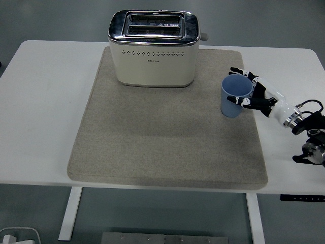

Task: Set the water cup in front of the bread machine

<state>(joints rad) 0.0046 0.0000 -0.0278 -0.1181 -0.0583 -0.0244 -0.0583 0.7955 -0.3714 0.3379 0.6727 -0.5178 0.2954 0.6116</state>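
Observation:
A light blue water cup [235,95] stands upright near the right edge of the grey mat [167,132]. My right hand [249,91] comes in from the right edge and its fingers curl around the cup's right side, gripping it. The cream and chrome bread machine [154,48] stands at the back of the mat, to the cup's upper left. The mat in front of the bread machine is bare. The left arm is out of view.
The white table [40,112] extends left and right of the mat. The right forearm and its cables [307,127] lie over the table's right edge.

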